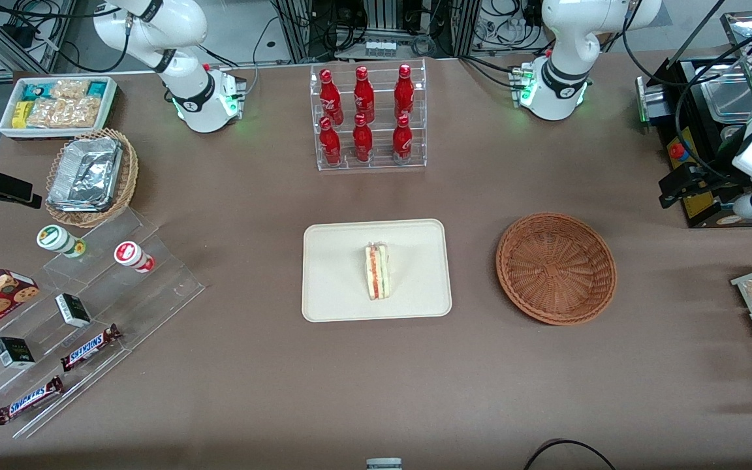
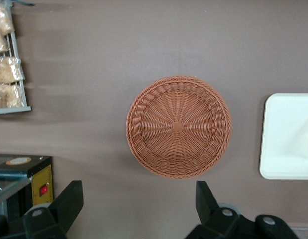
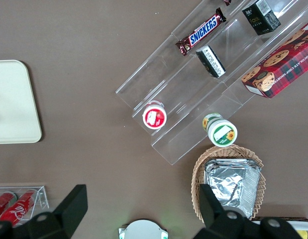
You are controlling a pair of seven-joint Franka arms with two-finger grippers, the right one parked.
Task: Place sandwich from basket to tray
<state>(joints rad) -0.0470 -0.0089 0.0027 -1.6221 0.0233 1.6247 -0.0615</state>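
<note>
Cream-beige tray (image 1: 343, 274) at the front view's centre holds the sandwich (image 1: 377, 271), lying near its middle with the striped filling edge up.
Reddish-brown wicker basket (image 1: 556, 267) sits empty beside the tray, toward the working arm's end. In the wrist view the gripper (image 2: 139, 204) hangs above the basket (image 2: 178, 126), fingers (image 2: 69, 199) spread wide and holding nothing.

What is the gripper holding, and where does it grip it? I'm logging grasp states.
Nothing. The gripper is open above the empty basket, and the sandwich lies on the tray.
</note>
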